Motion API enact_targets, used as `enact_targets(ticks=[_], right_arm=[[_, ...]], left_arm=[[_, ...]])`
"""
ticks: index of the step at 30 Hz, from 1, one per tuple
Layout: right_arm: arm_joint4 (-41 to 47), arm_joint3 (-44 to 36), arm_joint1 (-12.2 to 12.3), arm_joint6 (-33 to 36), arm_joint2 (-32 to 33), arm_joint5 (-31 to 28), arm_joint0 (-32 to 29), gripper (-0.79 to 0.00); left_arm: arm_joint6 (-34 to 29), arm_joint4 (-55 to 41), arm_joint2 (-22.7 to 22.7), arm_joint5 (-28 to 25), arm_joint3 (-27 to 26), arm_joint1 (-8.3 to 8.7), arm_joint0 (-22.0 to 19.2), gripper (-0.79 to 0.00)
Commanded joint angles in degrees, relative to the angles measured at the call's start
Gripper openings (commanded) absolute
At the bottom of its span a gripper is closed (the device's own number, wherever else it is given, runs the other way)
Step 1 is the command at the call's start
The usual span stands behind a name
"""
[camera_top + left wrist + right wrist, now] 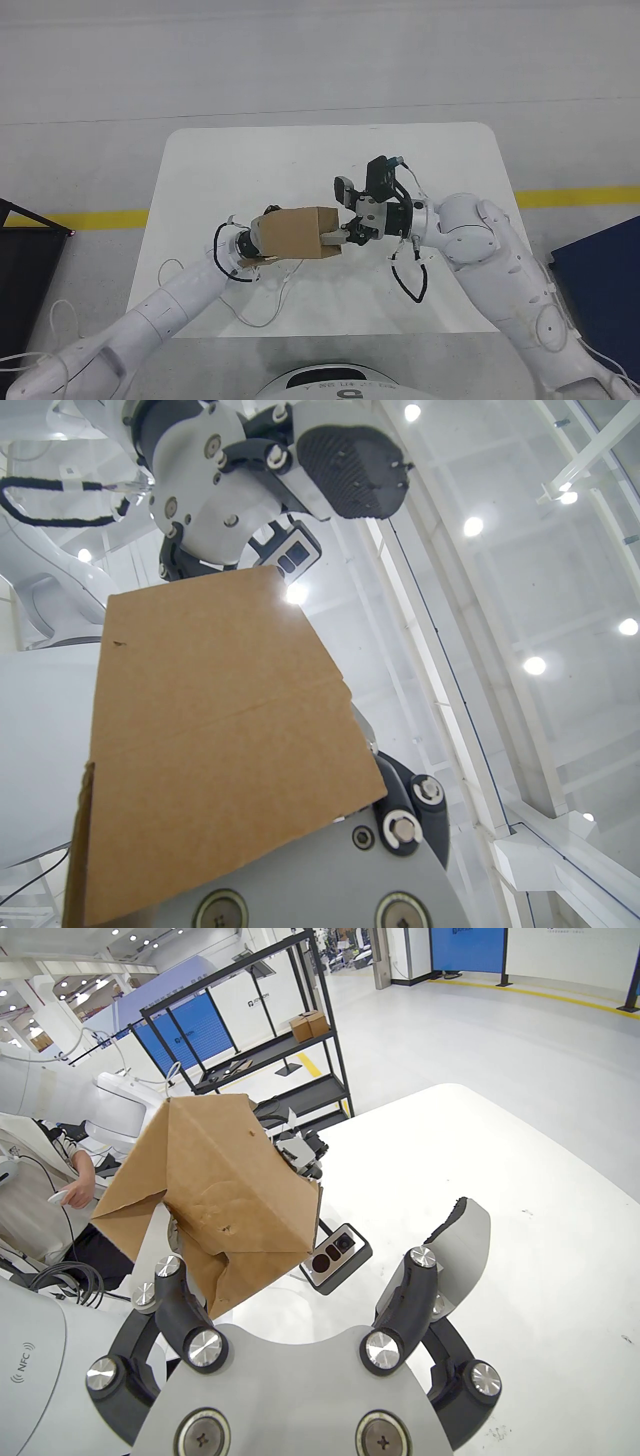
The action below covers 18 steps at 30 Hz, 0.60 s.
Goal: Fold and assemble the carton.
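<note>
Mid-table (300, 160): carton (297, 232). L gripper (258, 250) at its left end, clamped on it. R gripper (342, 213) at right end, spread wide, clamping nothing, near finger (333, 240) touching carton.

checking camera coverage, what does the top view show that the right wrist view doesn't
Top view: the whole table outline. Right wrist view: a black shelf rack, the carton's creased end flaps, and the right gripper's jaws spread wide. Shared: the brown carton between both arms, left gripper at its far end.
</note>
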Motion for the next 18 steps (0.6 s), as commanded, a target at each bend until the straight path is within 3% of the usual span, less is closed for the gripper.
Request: enact_targets(ticks=[1, 11, 18], right_arm=[[-0.29, -0.07, -0.01, -0.6, 0.0, 0.75, 0.04, 0.0], [-0.55, -0.44, 0.13, -2.2, 0.45, 3.0, 0.05, 0.0], [2.53, -2.34, 1.56, -5.38, 8.16, -1.7, -6.11, 0.0]], left_arm=[[0.06, 0.1, 0.17, 0.06, 0.06, 0.02, 0.01, -0.785], [-0.03, -0.24, 0.66, -0.02, -0.06, 0.04, -0.42, -0.785], [0.68, -4.28, -0.18, 0.69, -0.52, 0.43, 0.26, -0.785]])
